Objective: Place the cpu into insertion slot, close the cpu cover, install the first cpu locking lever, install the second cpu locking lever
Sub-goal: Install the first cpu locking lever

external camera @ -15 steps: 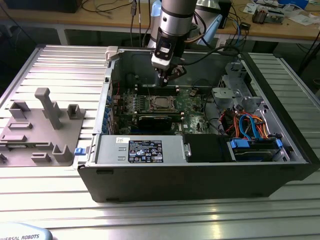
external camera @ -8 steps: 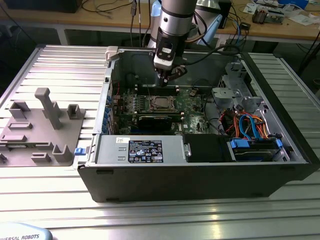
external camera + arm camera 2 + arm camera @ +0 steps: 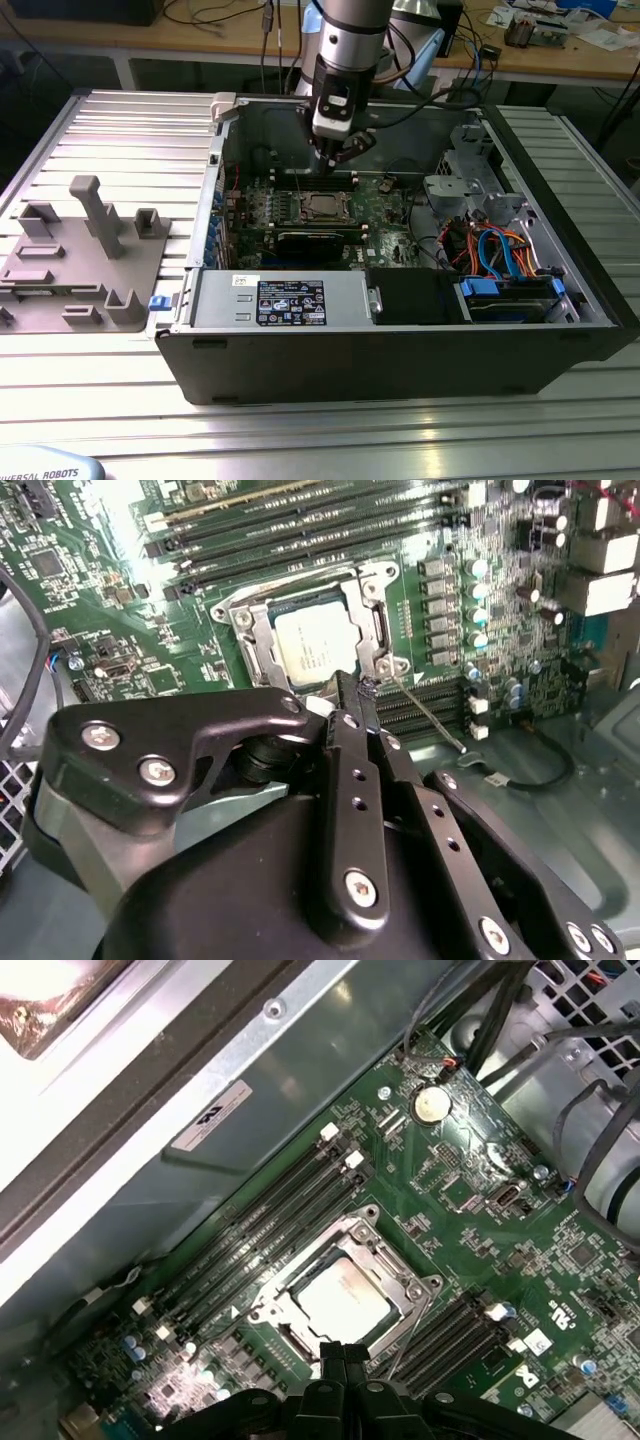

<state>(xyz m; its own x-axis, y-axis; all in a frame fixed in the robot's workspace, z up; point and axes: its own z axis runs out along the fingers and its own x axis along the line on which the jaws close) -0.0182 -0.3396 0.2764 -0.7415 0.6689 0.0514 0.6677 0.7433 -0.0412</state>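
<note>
The cpu (image 3: 322, 208) lies mid-frame in the exterior view under the lowered cover (image 3: 372, 620). The gripper (image 3: 357, 691), fingers pinched together and empty, probably means to nudge the lever (image 3: 430, 715).

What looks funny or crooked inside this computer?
One thin silvery wire lever sticks out slantwise from the corner of the silvery square cpu cover, crossing the black memory slots instead of lying tucked alongside. The grey-topped cpu sits flat.

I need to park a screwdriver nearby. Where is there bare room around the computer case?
Bare ribbed table in front of the computer case, and behind the grey fixture at the exterior view's left. Crowded: inside, around the cpu beside the gripper, and by the cables.
</note>
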